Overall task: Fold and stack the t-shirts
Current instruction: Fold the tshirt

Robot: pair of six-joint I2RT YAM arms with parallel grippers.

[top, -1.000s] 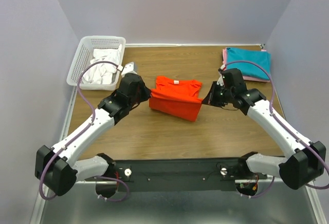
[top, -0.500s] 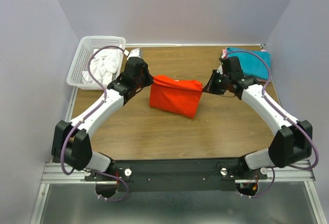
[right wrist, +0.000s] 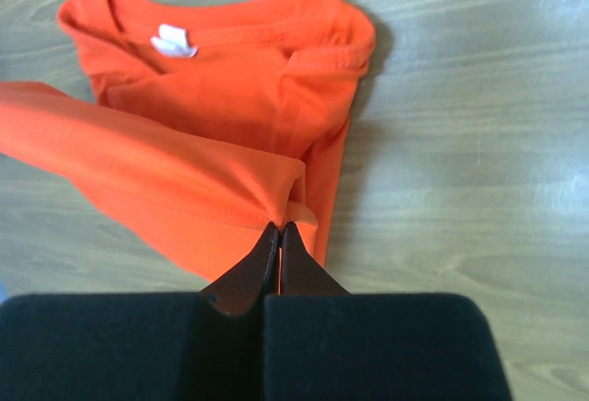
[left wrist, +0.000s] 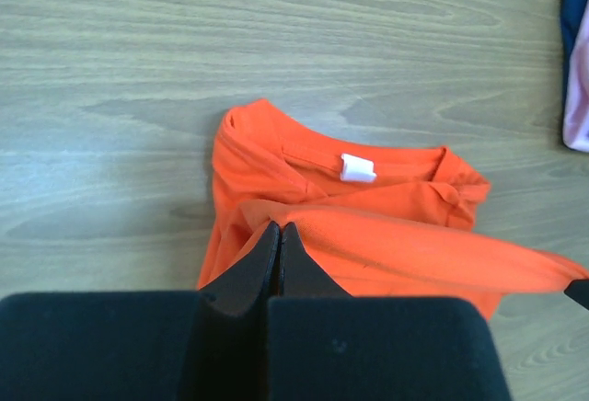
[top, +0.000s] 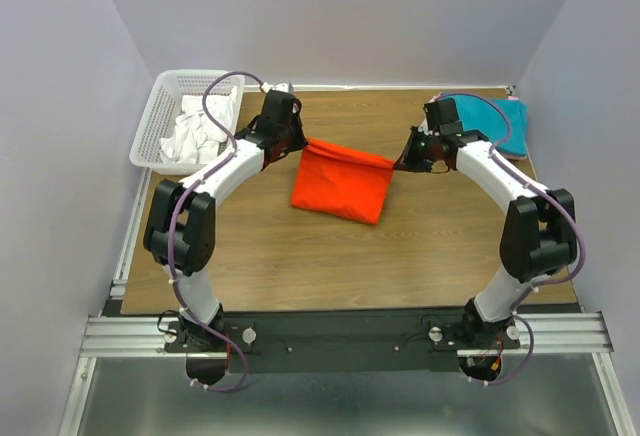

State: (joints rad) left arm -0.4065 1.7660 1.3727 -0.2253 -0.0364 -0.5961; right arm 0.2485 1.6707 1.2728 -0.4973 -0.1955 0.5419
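Now, wood-grain desk (top: 260,256) between lavender walls (top: 350,16). Clenched on orange-red t-shirt (top: 340,186) at mid-desk: left tool (top: 299,143) and right tool (top: 399,164), gripped edge stretched taut, drawn farther back than a second ago.

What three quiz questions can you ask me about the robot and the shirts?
1. True or false: the left end effector and the right end effector both pinch the orange shirt.
2. Where on the table is the teal shirt? A: near edge. B: far right corner. C: middle.
3. Fill in: the white cloth lies in the ____.
Key: 1 true; 2 B; 3 basket.
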